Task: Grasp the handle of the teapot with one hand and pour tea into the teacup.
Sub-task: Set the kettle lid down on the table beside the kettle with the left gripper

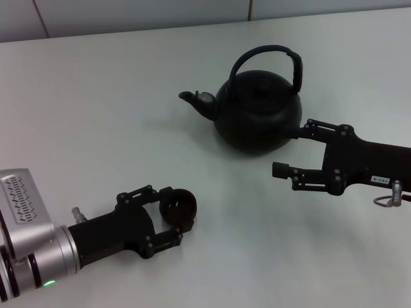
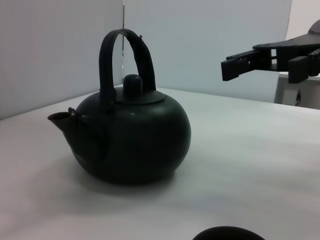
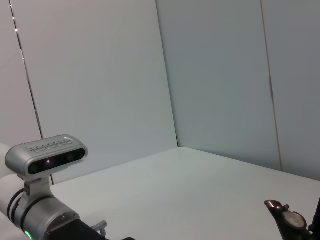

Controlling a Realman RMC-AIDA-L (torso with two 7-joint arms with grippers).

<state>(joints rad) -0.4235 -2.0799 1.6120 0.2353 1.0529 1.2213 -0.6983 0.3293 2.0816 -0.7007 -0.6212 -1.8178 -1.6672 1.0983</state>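
Left gripper (image 1: 176,221) clasps one teacup (image 1: 178,206); right gripper (image 1: 290,151), jaws spread and empty, beside one teapot (image 1: 258,109)

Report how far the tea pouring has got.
Done: the left gripper is closed around the teacup, which sits on the table. In hand: the right gripper, fingers open, is beside the teapot, its upper finger near the pot's body; the handle is ungrasped. Left: take the handle, lift the teapot, which stands upright on the table, bring its spout over the cup and pour.
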